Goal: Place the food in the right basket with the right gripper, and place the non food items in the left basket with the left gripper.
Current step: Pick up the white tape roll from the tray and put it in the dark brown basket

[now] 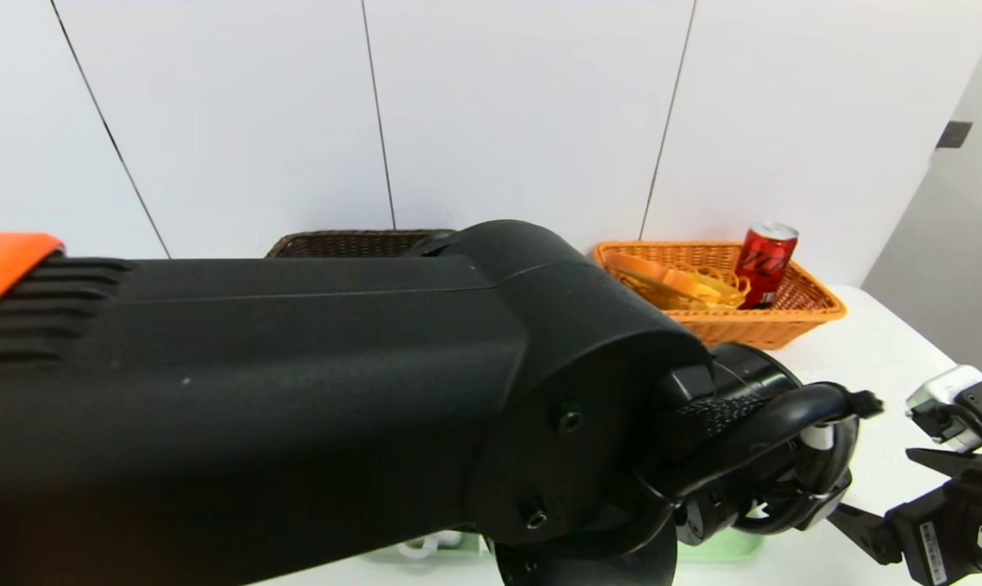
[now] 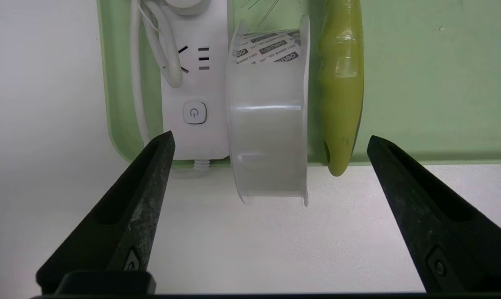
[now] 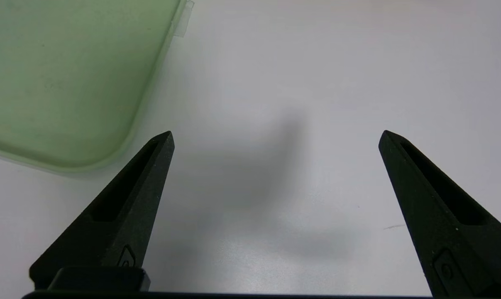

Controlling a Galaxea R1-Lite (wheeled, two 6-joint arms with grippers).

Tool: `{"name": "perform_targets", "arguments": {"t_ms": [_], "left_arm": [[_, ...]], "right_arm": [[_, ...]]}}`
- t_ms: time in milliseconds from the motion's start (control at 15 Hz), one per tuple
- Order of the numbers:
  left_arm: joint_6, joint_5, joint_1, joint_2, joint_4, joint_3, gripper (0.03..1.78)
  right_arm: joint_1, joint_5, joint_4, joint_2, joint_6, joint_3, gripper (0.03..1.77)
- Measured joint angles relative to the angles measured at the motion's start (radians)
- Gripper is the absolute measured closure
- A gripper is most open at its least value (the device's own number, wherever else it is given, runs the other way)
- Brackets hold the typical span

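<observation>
Your left gripper (image 2: 271,139), fingers spread wide and empty, hangs over the near edge of the green tray (image 2: 420,83). The tape roll (image 2: 269,133) stands on edge straight ahead between the fingers, power strip (image 2: 194,83) and yellow-green tool handle flanking it.

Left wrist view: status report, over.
Left tool open, lined up on tape roll. Right tool open, idle over bare table. Power strip and yellow-green tool handle flank the roll closely.
</observation>
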Motion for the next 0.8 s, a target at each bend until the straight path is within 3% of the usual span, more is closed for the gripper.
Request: {"name": "perform_targets", "arguments": {"t_ms": [800], "left_arm": [[-0.002,-0.024,0.053,0.037,-0.046,0.003,0.12]], "right_arm": [[0.0,0.0,-0.001,-0.002,0.004,0.0,0.1]]}}
